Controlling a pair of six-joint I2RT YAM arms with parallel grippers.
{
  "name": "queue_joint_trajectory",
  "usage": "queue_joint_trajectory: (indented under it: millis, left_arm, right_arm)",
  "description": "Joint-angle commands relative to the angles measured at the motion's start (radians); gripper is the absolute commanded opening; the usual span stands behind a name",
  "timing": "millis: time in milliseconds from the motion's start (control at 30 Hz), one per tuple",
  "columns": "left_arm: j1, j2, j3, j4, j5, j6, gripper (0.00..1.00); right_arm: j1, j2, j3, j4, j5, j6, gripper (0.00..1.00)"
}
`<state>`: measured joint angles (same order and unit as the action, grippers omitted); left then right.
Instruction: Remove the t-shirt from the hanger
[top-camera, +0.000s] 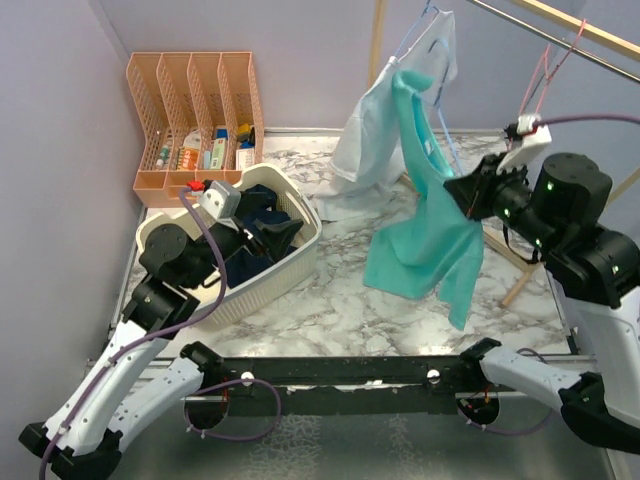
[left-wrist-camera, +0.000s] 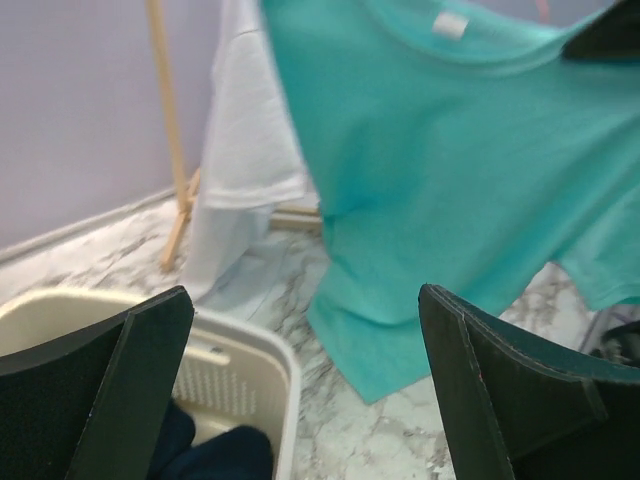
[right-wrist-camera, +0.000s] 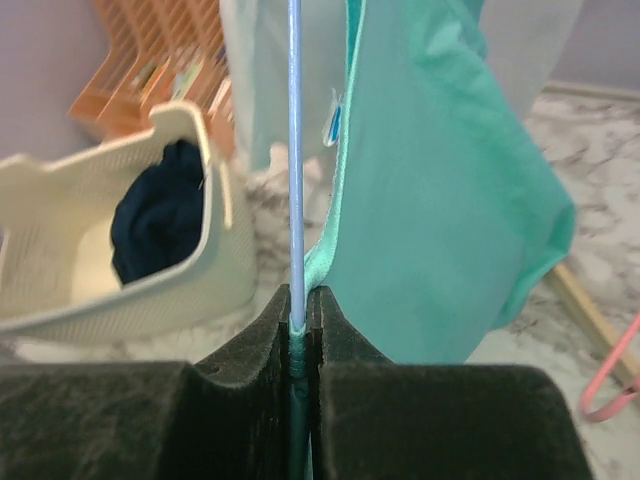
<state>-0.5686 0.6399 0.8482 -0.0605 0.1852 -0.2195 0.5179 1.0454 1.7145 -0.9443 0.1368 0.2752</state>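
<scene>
A teal t-shirt (top-camera: 430, 220) hangs from a thin blue hanger (top-camera: 438, 100) on the rail at the back right. It also shows in the left wrist view (left-wrist-camera: 450, 170) and the right wrist view (right-wrist-camera: 430, 200). My right gripper (top-camera: 462, 195) is at the shirt's right edge. In its wrist view the gripper (right-wrist-camera: 302, 305) is shut on the shirt's teal edge together with the blue hanger wire (right-wrist-camera: 296, 150). My left gripper (top-camera: 268, 235) is over the basket, left of the shirt. It is open and empty in its wrist view (left-wrist-camera: 305, 340).
A cream laundry basket (top-camera: 290, 265) holds navy clothes (top-camera: 262, 215) at the left. A white garment (top-camera: 370, 140) hangs behind the teal shirt. An orange file organizer (top-camera: 195, 120) stands at the back left. A pink hanger (top-camera: 545, 70) and a wooden rack leg (top-camera: 520, 280) are at the right.
</scene>
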Motion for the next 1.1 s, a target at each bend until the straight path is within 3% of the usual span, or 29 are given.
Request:
queue_joint_trajectory:
  millis: [0, 167, 200, 267, 467, 700, 867, 1067]
  left_arm:
    - [0.005, 0.098, 0.146, 0.049, 0.276, 0.036, 0.96]
    - [0.006, 0.240, 0.295, 0.096, 0.448, 0.032, 0.60]
    - [0.005, 0.281, 0.327, 0.105, 0.488, 0.025, 0.57]
    - [0.006, 0.344, 0.384, 0.138, 0.570, -0.012, 0.59]
    - [0.006, 0.506, 0.467, 0.387, 0.849, -0.244, 0.76]
    - [-0.012, 0.629, 0.515, 0.797, 0.991, -0.579, 0.80]
    - [-0.055, 0.703, 0.579, 0.795, 1.013, -0.595, 0.80]
    - [-0.102, 0.764, 0.588, 0.794, 1.038, -0.622, 0.79]
  right_arm:
    - [0.004, -0.156, -0.138, -0.041, -0.344, -0.049, 0.01]
    - [0.004, -0.280, -0.236, -0.064, -0.483, -0.067, 0.01]
    - [0.004, -0.301, -0.248, -0.067, -0.509, -0.068, 0.01]
    - [0.004, -0.338, -0.267, -0.073, -0.532, -0.063, 0.01]
    - [0.004, -0.408, -0.317, -0.058, -0.586, -0.054, 0.01]
    - [0.004, -0.423, -0.365, -0.010, -0.638, -0.056, 0.01]
    - [0.004, -0.411, -0.402, 0.063, -0.728, -0.048, 0.01]
    - [0.004, -0.383, -0.401, 0.110, -0.722, -0.054, 0.01]
